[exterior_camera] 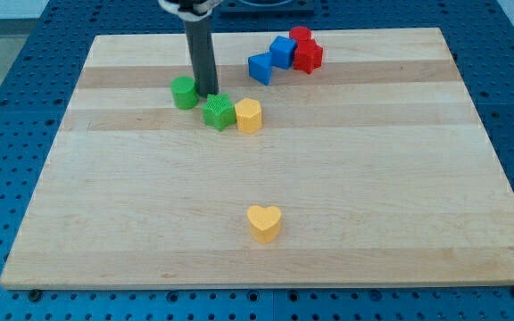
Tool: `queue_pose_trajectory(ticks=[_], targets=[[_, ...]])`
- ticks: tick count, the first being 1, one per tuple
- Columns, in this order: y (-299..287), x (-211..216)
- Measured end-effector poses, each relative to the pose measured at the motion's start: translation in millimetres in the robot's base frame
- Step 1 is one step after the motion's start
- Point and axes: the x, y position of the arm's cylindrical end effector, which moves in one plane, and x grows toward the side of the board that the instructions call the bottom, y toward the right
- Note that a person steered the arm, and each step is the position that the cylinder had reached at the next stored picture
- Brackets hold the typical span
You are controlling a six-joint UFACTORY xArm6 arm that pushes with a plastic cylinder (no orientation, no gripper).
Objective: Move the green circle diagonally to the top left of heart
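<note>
The green circle (184, 92) lies on the wooden board (373, 178) at the upper left of the middle. My tip (209, 94) stands right beside it on its right, touching or nearly touching it. The yellow heart (264, 222) lies far below, near the view's bottom centre. A green star block (219, 111) sits just below and to the right of my tip, with a yellow hexagon (249, 115) touching its right side.
Near the view's top, two blue blocks (261, 68) (282, 51) and two red blocks (308, 57) (301, 37) are clustered together. The board is edged by a blue perforated table (7, 134).
</note>
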Motion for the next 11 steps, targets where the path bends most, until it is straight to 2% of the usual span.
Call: queue_pose_trajectory(ticks=[2,4,5,7,8,9,10,11], targets=[[-15,-44],[-39,55],[-40,55],[-96,85],[-65,98],[1,97],[-37,122],[-110,156]])
